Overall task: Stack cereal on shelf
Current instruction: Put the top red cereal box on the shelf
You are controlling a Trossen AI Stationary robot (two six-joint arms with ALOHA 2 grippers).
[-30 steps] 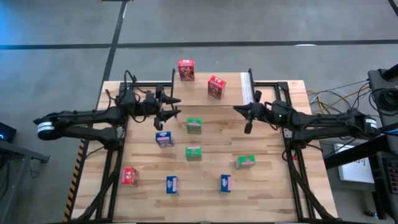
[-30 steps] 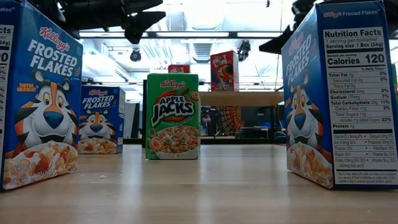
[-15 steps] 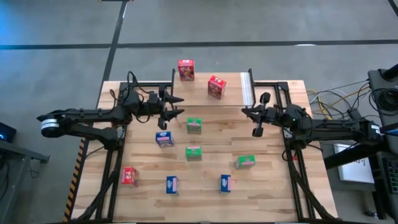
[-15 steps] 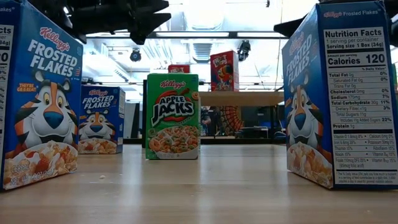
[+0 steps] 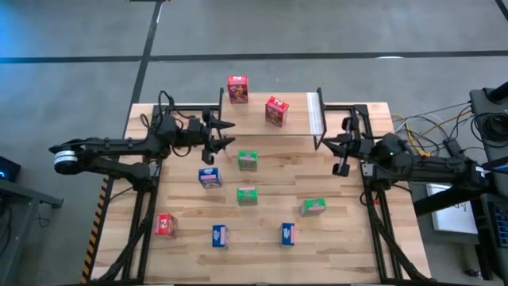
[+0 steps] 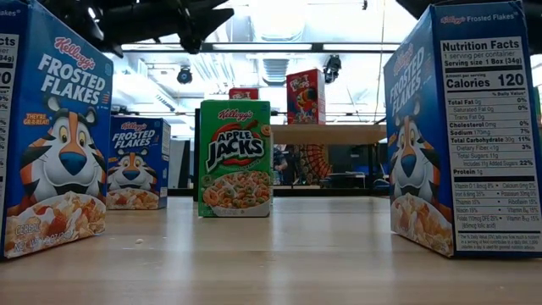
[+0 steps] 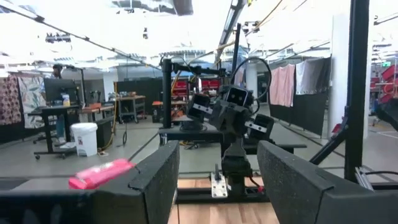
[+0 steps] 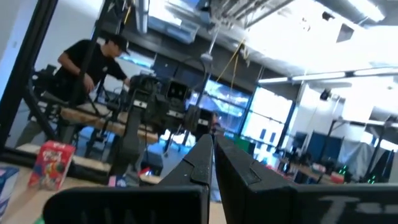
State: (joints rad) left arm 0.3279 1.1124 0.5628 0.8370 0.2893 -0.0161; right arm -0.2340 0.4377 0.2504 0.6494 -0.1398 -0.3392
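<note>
We see the left gripper [image 5: 225, 133] hovering above the counter [image 5: 349, 230] at its far left-centre, jaws spread wide and holding nothing; its wrist view shows a broad gap between the two dark fingers [image 7: 155, 180].

Boxes, left to right in the high view: a red box [image 5: 165, 225] near the front left edge; a blue Frosted Flakes box [image 5: 209, 177] just in front of the left gripper; a blue box [image 5: 219, 235] at the front; a red box [image 5: 237, 89] on the shelf [image 5: 298, 111] at its left end; a green box [image 5: 248, 160] just right of the left gripper; a green Apple Jacks box [image 5: 247, 195] mid-counter; a second red box [image 5: 276, 110] on the shelf, tilted; a blue box [image 5: 287, 233] at the front; a green box [image 5: 313, 206] to the right.

So two red boxes sit on the shelf and seven boxes stand on the counter. The shelf spans the counter's far edge, its pale strip [image 5: 315, 114] at the right end.

The right gripper [image 5: 343, 147] hangs over the counter's right side, near the shelf's right end, apart from every box. Its jaws are closed together and empty; the wrist view shows the fingers [image 8: 199, 163] pressed together.

In the right wrist view a person [image 8: 81, 81] in dark clothes stands behind the counter.
</note>
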